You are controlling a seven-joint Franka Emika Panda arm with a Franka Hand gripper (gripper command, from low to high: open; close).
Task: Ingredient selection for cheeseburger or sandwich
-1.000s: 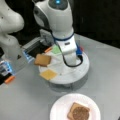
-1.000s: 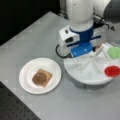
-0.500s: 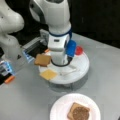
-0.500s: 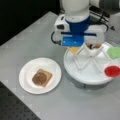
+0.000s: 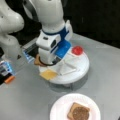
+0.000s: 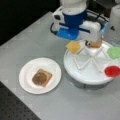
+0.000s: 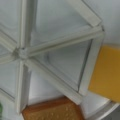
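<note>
The grey metal table (image 6: 30, 45) carries everything, and above it the white and blue Panda arm (image 5: 53, 30) has swung across within the last second: in both front views its wrist now hangs higher and closer over the near edge of the tray than it did a second ago. The gripper (image 5: 47, 61) sits under the wrist housing, above the rim compartments; its jaws hold nothing, but the housing covers too much of them, so I cannot tell how far they stand apart.

The round white divided tray (image 6: 87, 75), split by raised ribs into wedge compartments, holds the remaining choices. The round white paper plate (image 6: 27, 82) lies well apart from it, toward a front view's left, and already bears the start of the sandwich: a tan-brown toast square (image 6: 46, 77) with a dark brown round patty (image 6: 38, 78) resting on top.

On the tray, the second tan toast square (image 6: 96, 44) lies in a rim compartment directly under the wrist, and the yellow cheese square (image 6: 73, 47) lies in the neighbouring one, overhanging the rim. The wrist view shows both: cheese (image 7: 106, 72) at the right, toast (image 7: 52, 111) at the bottom, an empty compartment between. The red disc (image 6: 112, 71) and green leafy piece (image 6: 114, 52) sit untouched.

The shift suggests the arm is moving over the cheese and toast side; neither has left the tray.
</note>
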